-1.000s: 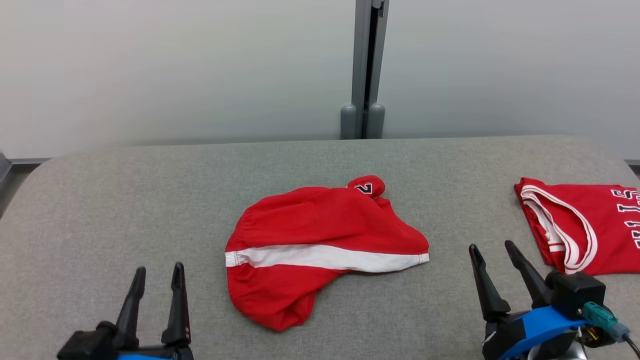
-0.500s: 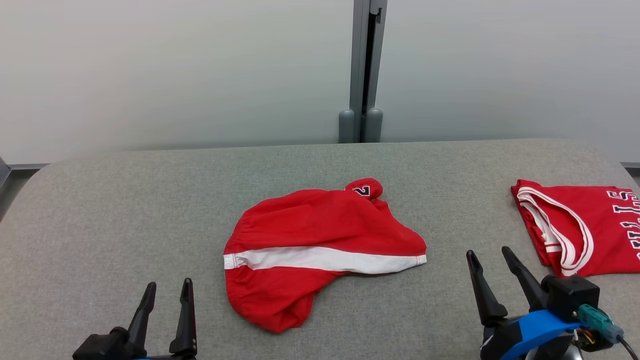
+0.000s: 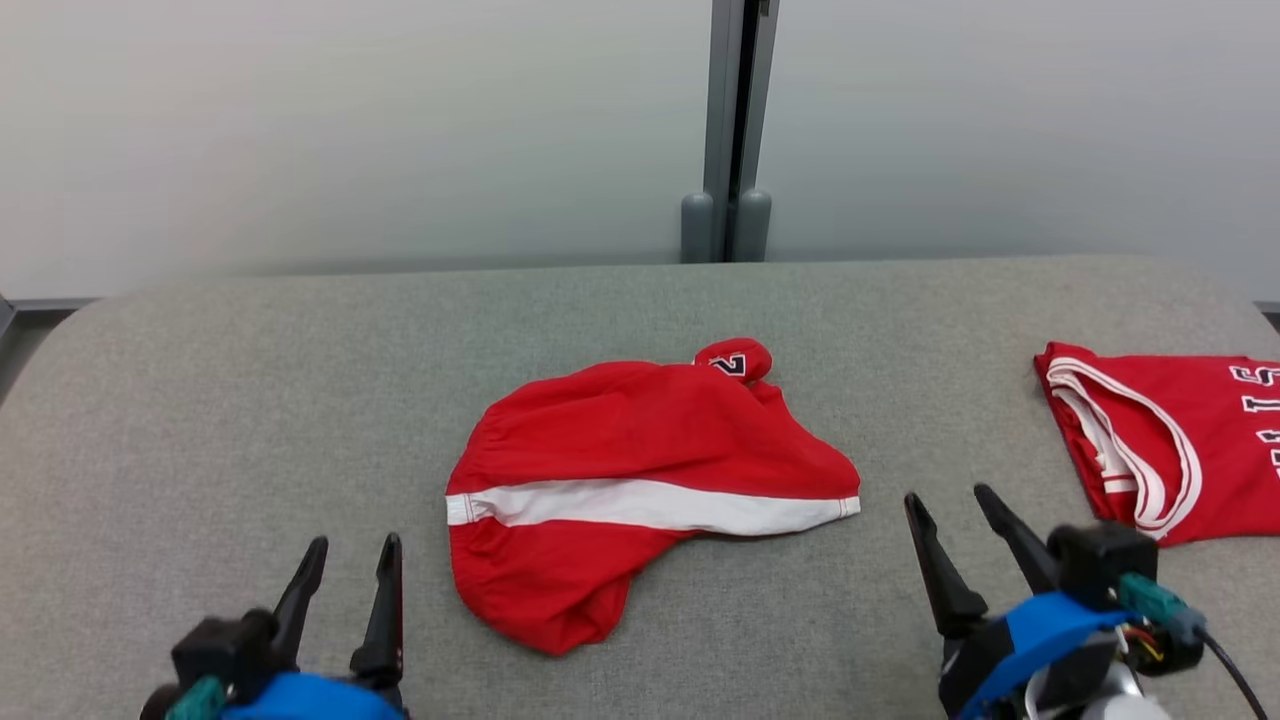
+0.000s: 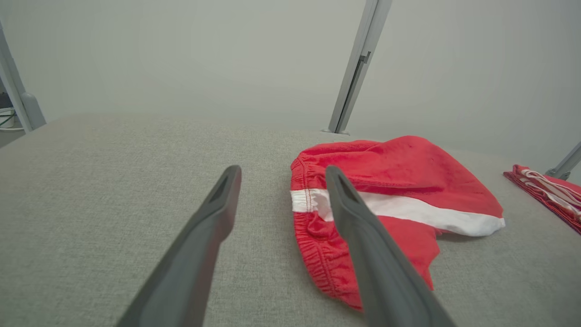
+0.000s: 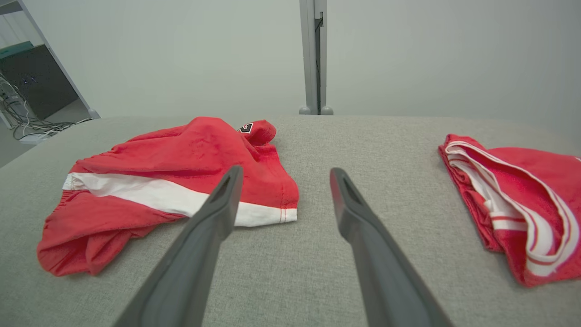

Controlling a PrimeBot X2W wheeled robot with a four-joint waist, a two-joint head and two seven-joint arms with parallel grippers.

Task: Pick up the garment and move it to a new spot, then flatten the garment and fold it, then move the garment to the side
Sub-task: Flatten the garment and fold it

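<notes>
Found the left end effector (image 3: 355, 545) at the near left of the worktop (image 3: 200, 400), two dark fingers spread wide, nothing between them, tips pointing away over the grey fabric surface. Found the right end effector (image 3: 946, 495) at the near right, likewise spread wide and empty, fingers angled up and slightly leftward in the head view. Touched no cloth with either one. Saw the red shorts (image 3: 640, 440) lying crumpled at the middle of the worktop, between the two end effectors and a little farther from the robot, apart from both. Noted a white stripe (image 3: 650, 505) running across the shorts from the gathered elastic waistband (image 4: 305, 200) on the robot's left to the hemmed leg opening on its right. Noted a small bunched fold at the far edge of the shorts carrying a dark patch (image 3: 733, 364) with a white digit, apparently a 2. Through the left wrist view, caught the waistband end just beyond the right-hand finger. Farther right, saw a red jersey (image 3: 1190, 430) with white trim and white lettering lying flat at the worktop's right side, well apart from the shorts and cut off by the frame edge. Beyond the worktop, made out a pale wall (image 3: 350, 130) and a grey upright post (image 3: 735, 120).
</notes>
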